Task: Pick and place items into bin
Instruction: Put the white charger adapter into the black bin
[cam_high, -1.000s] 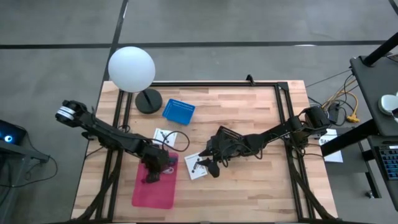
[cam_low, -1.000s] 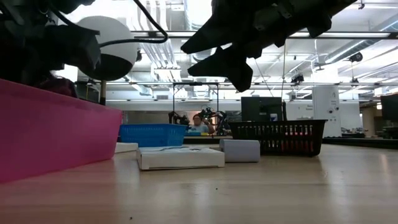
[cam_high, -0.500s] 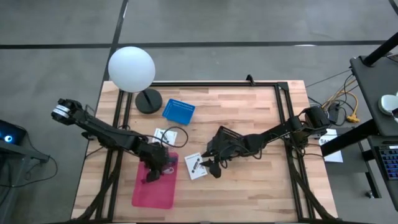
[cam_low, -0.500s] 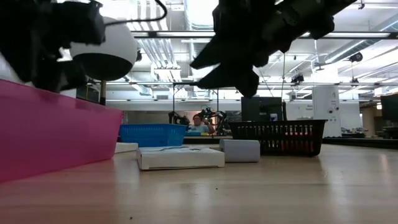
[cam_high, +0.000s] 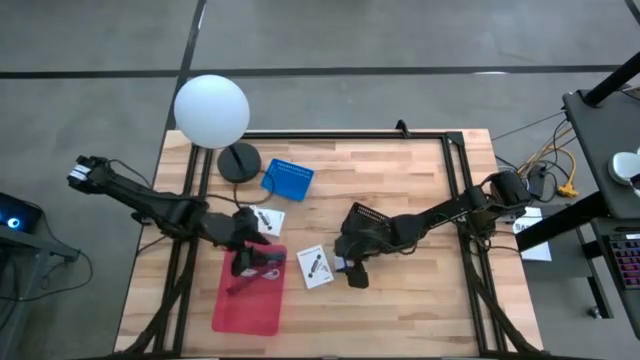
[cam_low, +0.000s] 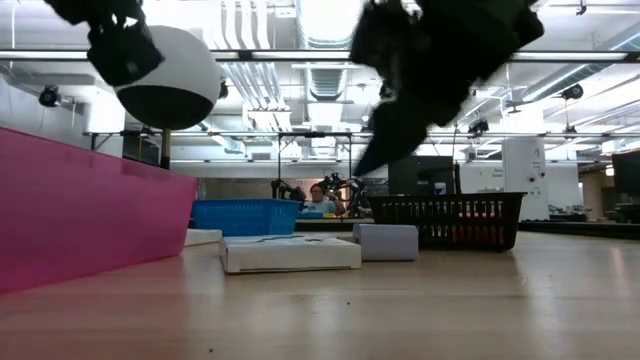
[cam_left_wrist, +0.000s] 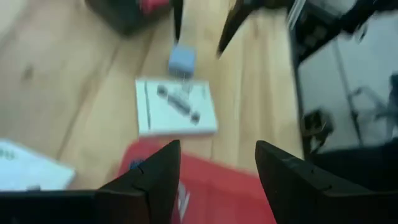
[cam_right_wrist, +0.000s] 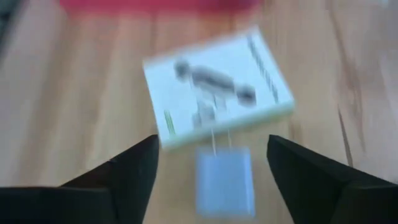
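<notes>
The right gripper (cam_right_wrist: 211, 163) is hovering with fingers spread, empty, over the pale-blue cube (cam_right_wrist: 225, 179) lying beside the white card (cam_right_wrist: 217, 93) on the tabletop (cam_high: 400, 200); descending off-centre risks nudging the cube away.

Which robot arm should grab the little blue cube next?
Probably the right one. The right gripper is open and hangs right over the pale-blue cube, next to the white card. The left gripper is open too, but it is back above the pink bin, farther from the cube.
</notes>
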